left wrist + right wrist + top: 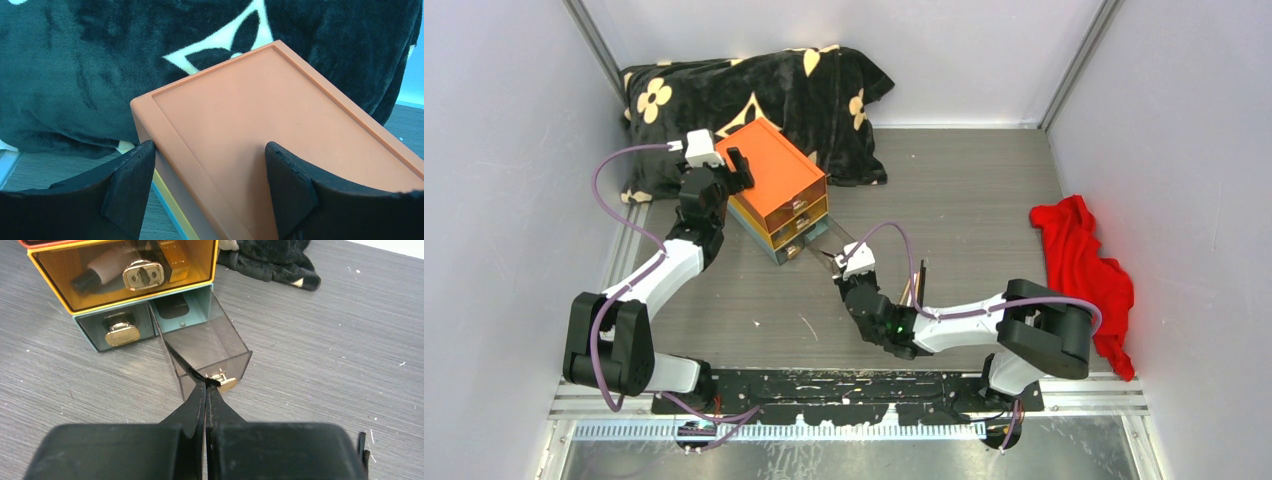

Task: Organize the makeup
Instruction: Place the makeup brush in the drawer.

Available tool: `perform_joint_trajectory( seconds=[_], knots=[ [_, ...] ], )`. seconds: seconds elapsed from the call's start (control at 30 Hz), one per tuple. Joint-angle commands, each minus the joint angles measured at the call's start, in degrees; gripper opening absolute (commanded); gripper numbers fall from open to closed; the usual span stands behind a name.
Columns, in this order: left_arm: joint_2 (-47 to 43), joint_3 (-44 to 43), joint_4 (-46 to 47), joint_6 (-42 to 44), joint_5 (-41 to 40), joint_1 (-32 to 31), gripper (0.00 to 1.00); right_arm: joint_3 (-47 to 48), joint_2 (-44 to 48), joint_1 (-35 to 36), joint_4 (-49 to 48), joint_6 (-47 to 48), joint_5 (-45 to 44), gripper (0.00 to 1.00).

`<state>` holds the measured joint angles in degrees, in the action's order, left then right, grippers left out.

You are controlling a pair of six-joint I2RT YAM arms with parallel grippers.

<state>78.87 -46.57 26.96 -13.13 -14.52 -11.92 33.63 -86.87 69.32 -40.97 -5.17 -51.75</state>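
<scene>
The drawer box (774, 170) has an orange top and stands at the back left. My left gripper (210, 175) is open and straddles its left edge, one finger beside the wall, the other over the lid. My right gripper (206, 385) is shut on a thin black brush (182, 362), which slants into the pulled-out clear bottom drawer (210, 347). The closed yellow drawer (120, 275) holds a pink tube (102, 270) and a gold lipstick (175, 257). More thin brushes (916, 285) lie on the table by my right arm.
A black floral blanket (724, 85) is bunched behind the box. A red cloth (1084, 265) lies at the right wall. The left bottom drawer (117, 327) is closed, with a gold knob. White walls enclose the grey wood-grain table (964, 200).
</scene>
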Motion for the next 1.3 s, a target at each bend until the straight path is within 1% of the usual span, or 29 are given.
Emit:
perform_joint_trajectory(
  seconds=[0.0, 0.13, 0.23, 0.47, 0.67, 0.7, 0.77, 0.8, 0.9, 0.97, 1.03, 1.13, 1.27],
  knots=[
    [3.94, 3.67, -16.37, 2.83, 8.59, -1.70, 0.77, -0.32, 0.40, 1.00, 0.89, -4.03, -0.82, 0.01],
    [4.00, 3.69, -16.41, 2.76, 8.66, -1.62, 0.77, 1.51, -2.71, 1.26, -0.07, -3.13, -0.79, 0.01],
    [3.99, 3.72, -16.41, 2.78, 8.60, -1.69, 0.77, 3.80, -5.68, 1.26, -1.47, -0.61, -1.72, 0.01],
    [3.96, 3.59, -16.50, 2.78, 8.60, -1.68, 0.77, 10.93, -12.83, 1.26, 0.85, 1.75, -4.14, 0.01],
    [4.09, 3.53, -16.50, 2.84, 8.66, -1.69, 0.77, 15.55, -13.90, 0.35, 1.39, 5.53, -6.35, 0.01],
    [4.02, 3.53, -16.50, 2.80, 8.70, -1.63, 0.77, 16.34, -13.74, -0.31, 2.72, 4.98, -5.93, 0.03],
    [4.05, 3.54, -16.50, 2.83, 8.68, -1.64, 0.77, 17.56, -13.24, -2.04, 5.59, 3.40, -3.62, 0.14],
    [4.08, 3.51, -16.50, 2.82, 8.64, -1.69, 0.77, 18.18, -12.83, -3.09, 7.62, 2.02, -2.46, 0.16],
    [4.09, 3.63, -16.50, 2.75, 8.71, -1.65, 0.77, 21.02, -12.56, -7.16, 15.73, -2.37, 4.18, 0.26],
    [4.01, 3.59, -16.50, 2.83, 8.68, -1.69, 0.77, 22.54, -12.71, -9.64, 19.07, -4.64, 8.02, 0.37],
    [3.97, 3.59, -16.44, 2.81, 8.72, -1.65, 0.77, 23.08, -12.59, -11.22, 20.55, -4.81, 11.45, 0.48],
    [3.92, 3.68, -16.41, 2.84, 8.71, -1.70, 0.77, 23.63, -12.33, -12.42, 22.72, -5.15, 15.69, 0.53],
    [3.97, 3.68, -16.41, 2.82, 8.62, -1.67, 0.77, 22.60, -9.67, -12.59, 24.69, -5.25, 16.55, 0.56]
  ],
)
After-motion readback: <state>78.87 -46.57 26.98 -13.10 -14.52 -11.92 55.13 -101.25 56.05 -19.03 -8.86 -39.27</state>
